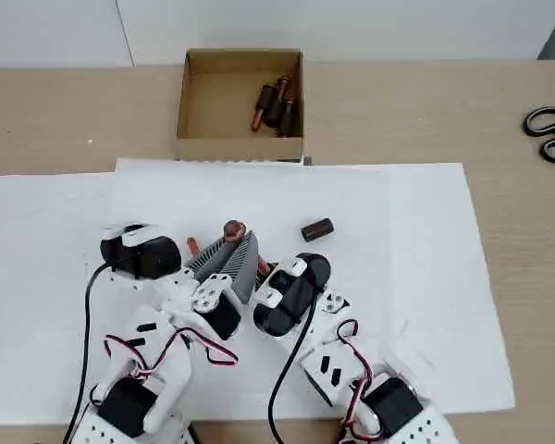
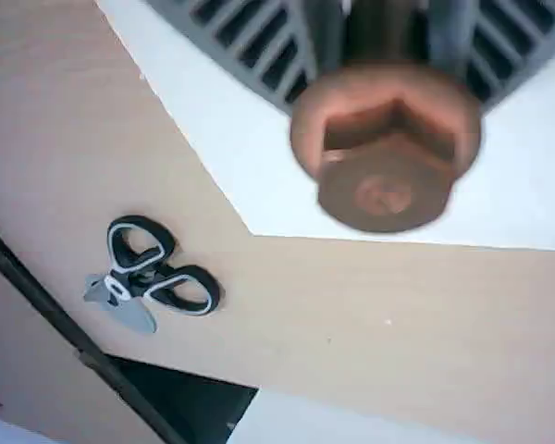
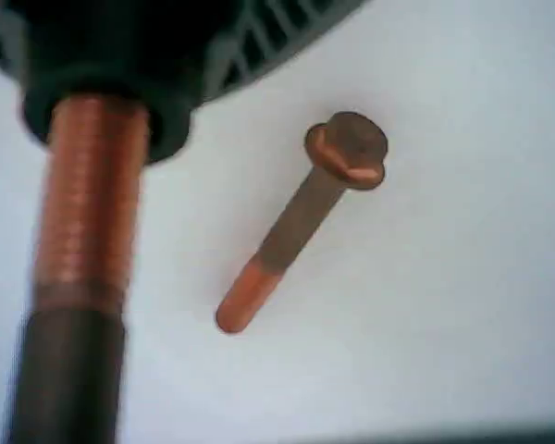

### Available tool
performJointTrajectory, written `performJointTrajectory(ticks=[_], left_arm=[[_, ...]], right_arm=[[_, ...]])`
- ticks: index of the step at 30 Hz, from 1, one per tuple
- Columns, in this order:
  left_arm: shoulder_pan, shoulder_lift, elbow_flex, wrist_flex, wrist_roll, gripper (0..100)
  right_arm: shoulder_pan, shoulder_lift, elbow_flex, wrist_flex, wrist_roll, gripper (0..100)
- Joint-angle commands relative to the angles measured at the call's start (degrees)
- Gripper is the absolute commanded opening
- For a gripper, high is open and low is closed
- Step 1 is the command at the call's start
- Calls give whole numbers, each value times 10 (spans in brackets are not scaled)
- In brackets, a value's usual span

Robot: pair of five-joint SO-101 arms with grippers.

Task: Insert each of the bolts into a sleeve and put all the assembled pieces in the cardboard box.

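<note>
1. Between the grey fingers [image 1: 215, 259] of the left pincer [image 1: 236, 244] a copper bolt [image 1: 234, 229] is pinched. Its long axis runs across the pincer, and its head points away from the arms, toward the cardboard box [image 1: 196, 102].
2. The head of this bolt stands out just beyond the pincer's tip; the shank is hidden behind it.
3. At the right pincer [image 1: 261, 269], close beside the left one, the same bolt [image 3: 79, 259] goes with its threaded part into a dark sleeve [image 3: 102, 116]. I cannot tell if this pincer is spread or pressed together.
4. A second bolt [image 3: 301, 222] lies flat on the white paper [image 1: 425, 277], apart from the first bolt.
5. A loose sleeve [image 1: 317, 228] lies on its side on the paper, to the right of both pincers, with its axis nearly across the bench [image 1: 444, 102].
6. Some assembled pieces [image 1: 276, 104] lie in the right part of the box, their long axes mostly running toward and away from the arms.
7. Scissors [image 1: 550, 134] lie at the right edge of the bench.
</note>
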Motion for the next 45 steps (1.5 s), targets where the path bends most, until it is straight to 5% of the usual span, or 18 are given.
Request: performJointTrajectory(ticks=[1, 12, 17, 24, 45], left_arm=[[13, -6, 0, 23, 1, 6], [133, -8, 22, 163, -52, 6], [133, -8, 37, 162, -82, 20], [131, -6, 37, 164, -98, 261], [24, -8, -78, 168, -189, 201]], right_arm=[[-3, -7, -39, -18, 7, 3], [-3, -7, -54, -19, 57, 3], [-3, -7, -53, -19, 55, 3], [-2, -7, -49, -17, 55, 3], [19, -7, -14, -19, 55, 3]])
